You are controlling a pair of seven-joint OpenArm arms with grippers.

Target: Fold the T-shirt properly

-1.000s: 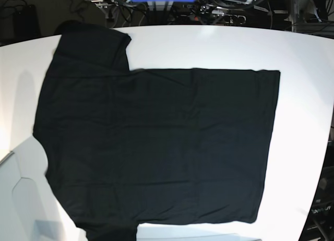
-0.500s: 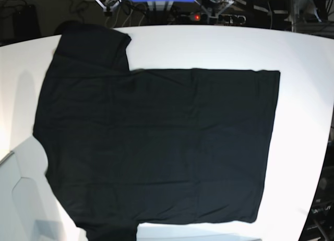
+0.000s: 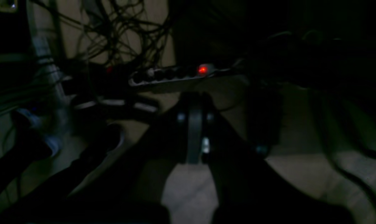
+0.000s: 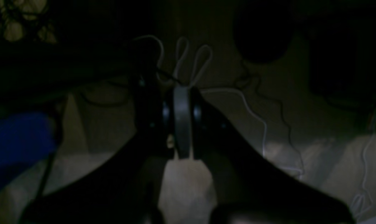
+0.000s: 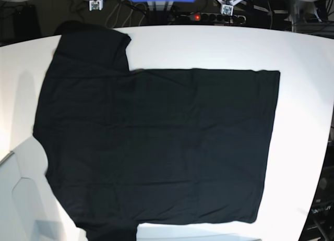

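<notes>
T-shirt [image 5: 156, 147] lies spread flat on the white table [image 5: 219, 45], plain black side up, no print or tag visible. One sleeve points to the far edge of the table, the other runs off the near edge; the straight hem faces the base view's right.

Left gripper [image 3: 194, 124]: jaws pressed together, nothing between them. It hangs off the table beyond the far edge, well apart from the T-shirt. Just ahead of its tips, a power strip [image 3: 178, 74] with a lit red switch; a tangle of cables [image 3: 113, 37] ahead and to the left in the wrist view.

Right gripper [image 4: 181, 121]: jaws likewise pressed together, holding nothing, also beyond the far edge and well apart from the cloth. Thin pale cables [image 4: 194, 62] loop just ahead of its tips; a blue object [image 4: 16, 140] sits to the left in its wrist view.

Both wrist views are very dark, so detail is limited.
</notes>
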